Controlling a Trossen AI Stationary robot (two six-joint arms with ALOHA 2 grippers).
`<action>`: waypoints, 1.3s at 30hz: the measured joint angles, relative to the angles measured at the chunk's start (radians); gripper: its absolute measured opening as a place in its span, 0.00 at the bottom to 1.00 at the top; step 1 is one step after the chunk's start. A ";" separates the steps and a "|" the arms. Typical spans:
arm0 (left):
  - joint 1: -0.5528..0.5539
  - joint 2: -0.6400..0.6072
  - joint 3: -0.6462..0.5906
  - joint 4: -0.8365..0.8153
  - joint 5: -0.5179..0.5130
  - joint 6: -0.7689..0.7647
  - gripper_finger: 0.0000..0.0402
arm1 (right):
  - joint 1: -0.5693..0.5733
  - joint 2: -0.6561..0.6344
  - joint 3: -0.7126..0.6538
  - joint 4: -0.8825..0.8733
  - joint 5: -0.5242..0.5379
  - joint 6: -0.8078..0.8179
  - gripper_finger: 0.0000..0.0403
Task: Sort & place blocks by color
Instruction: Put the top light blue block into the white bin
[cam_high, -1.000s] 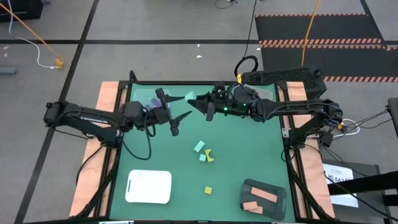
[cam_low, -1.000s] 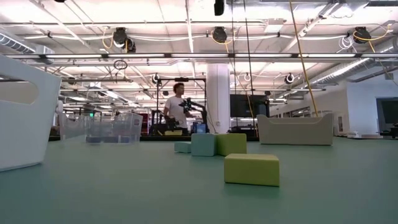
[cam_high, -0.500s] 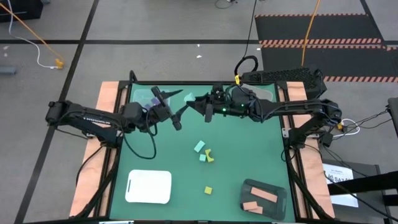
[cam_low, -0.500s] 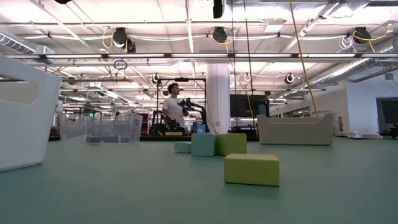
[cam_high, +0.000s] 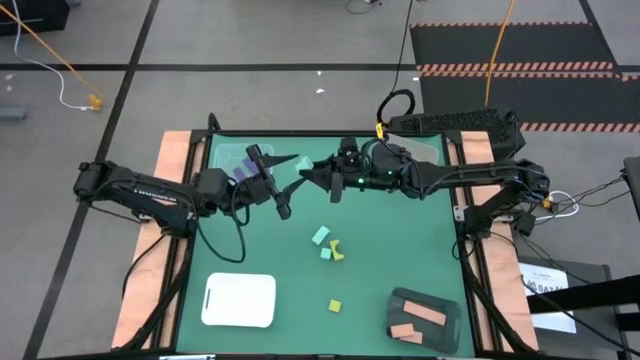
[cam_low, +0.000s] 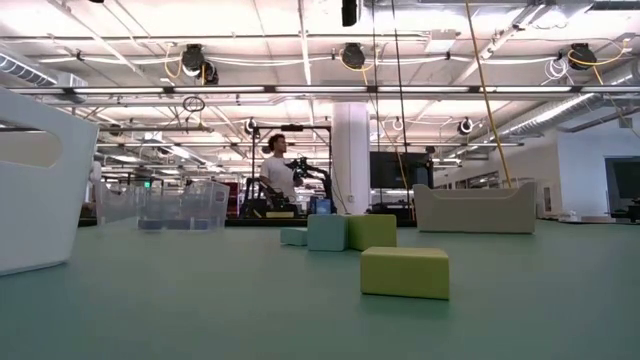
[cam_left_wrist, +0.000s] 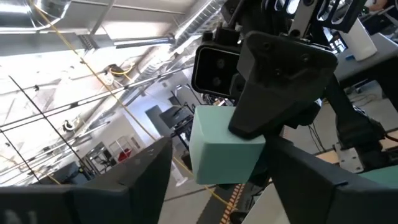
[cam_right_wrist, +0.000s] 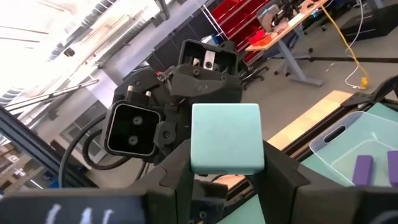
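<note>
Several blocks (cam_high: 323, 236) remain loose mid-surface; we hold one mint cube (cam_right_wrist: 225, 138) in the right gripper (cam_high: 318, 172) jaws, raised facing the left gripper (cam_high: 283, 186), jaws spread empty.

Some text is partly legible: large lettering on the white sign at the bottom right of the high view.

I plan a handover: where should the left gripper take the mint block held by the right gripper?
Probably the mint block end that sticks out beyond the right gripper, on its two bare flat faces; the open left gripper comes straight on, from opposite.
</note>
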 joint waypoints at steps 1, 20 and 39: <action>0.000 0.000 0.000 0.001 0.000 -0.001 0.61 | 0.002 0.000 0.000 0.001 0.000 0.000 0.29; -0.037 0.000 0.000 0.006 0.002 -0.062 0.32 | -0.005 -0.043 0.000 -0.127 -0.168 0.037 0.50; -0.192 -0.002 0.000 0.163 -0.038 -0.210 0.33 | -0.035 -0.285 0.001 -0.905 -0.122 -0.144 0.64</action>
